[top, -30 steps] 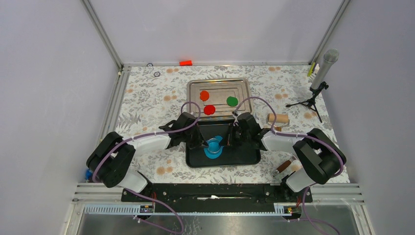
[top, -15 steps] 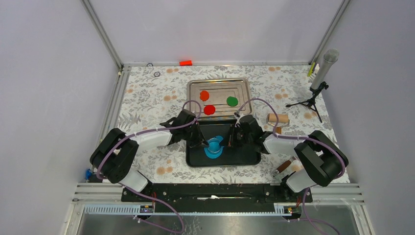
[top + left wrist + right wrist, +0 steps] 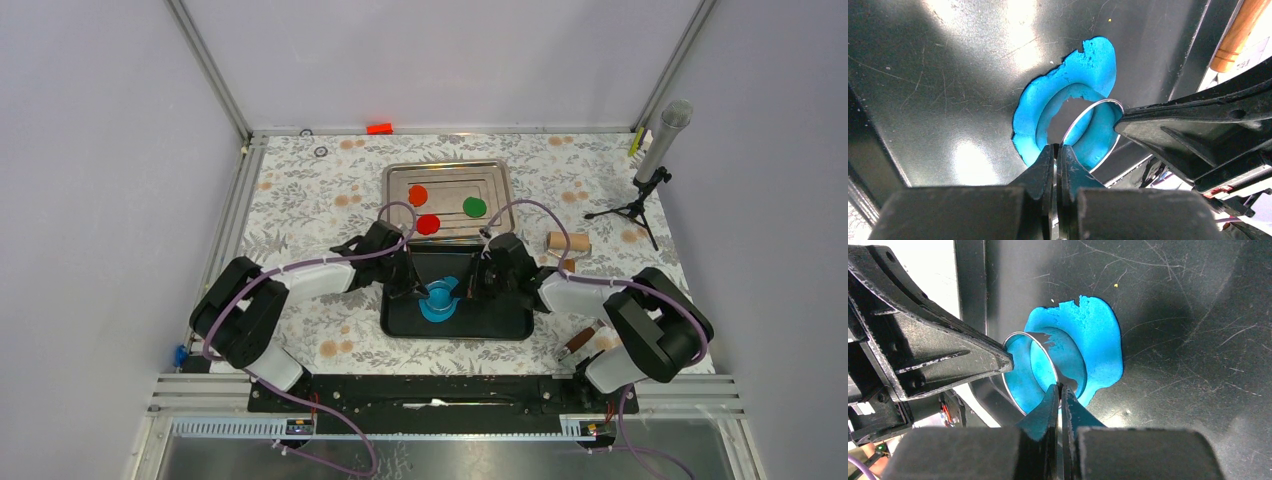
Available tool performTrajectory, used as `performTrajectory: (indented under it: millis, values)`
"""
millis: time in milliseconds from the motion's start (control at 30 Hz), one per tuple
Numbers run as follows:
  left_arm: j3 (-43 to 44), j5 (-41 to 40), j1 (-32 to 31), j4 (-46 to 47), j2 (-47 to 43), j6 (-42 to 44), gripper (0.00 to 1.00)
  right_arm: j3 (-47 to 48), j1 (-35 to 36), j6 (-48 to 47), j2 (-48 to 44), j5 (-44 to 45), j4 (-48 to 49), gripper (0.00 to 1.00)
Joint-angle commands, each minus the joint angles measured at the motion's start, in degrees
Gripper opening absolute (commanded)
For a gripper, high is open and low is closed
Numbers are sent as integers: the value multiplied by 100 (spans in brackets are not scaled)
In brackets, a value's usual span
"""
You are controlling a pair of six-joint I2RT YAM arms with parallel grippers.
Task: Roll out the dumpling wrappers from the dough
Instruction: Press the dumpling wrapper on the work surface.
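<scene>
The blue dough (image 3: 436, 310) lies as a thin ragged sheet on the black tray (image 3: 500, 322). It also shows in the left wrist view (image 3: 1030, 117) and the right wrist view (image 3: 1100, 335). A metal ring cutter (image 3: 1094, 106) stands on the dough, with blue clay showing through it (image 3: 1020, 382). My left gripper (image 3: 1056, 148) is shut on the ring's rim from the left. My right gripper (image 3: 1060, 388) is shut on the opposite rim. Red (image 3: 428, 224), orange (image 3: 417, 194) and green (image 3: 474, 207) wrappers lie on the steel tray (image 3: 497, 178).
A wooden roller (image 3: 567, 241) lies right of the trays, and a brown-handled tool (image 3: 580, 340) lies by the right arm's base. A microphone on a tripod (image 3: 655, 160) stands at the far right. A small red block (image 3: 379, 128) sits at the back edge.
Both grippers, holding the ring, have hardly moved over the black tray. The dough sheet has stayed in place.
</scene>
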Motion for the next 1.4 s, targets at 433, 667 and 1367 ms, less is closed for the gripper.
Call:
performTrajectory:
  millis: [433,667,1367]
  values:
    - [-934,-1312,-448,-708,725,210,0,382,123,-68,1182,515,-1007,0]
    - [-1031,-1290,-624,-723,616,-57,0,617,124,49,1251,742,-1105,0]
    - [-310,-1138,-606,-486,1294,32,0,-686,125,215,49,829,-1185,0]
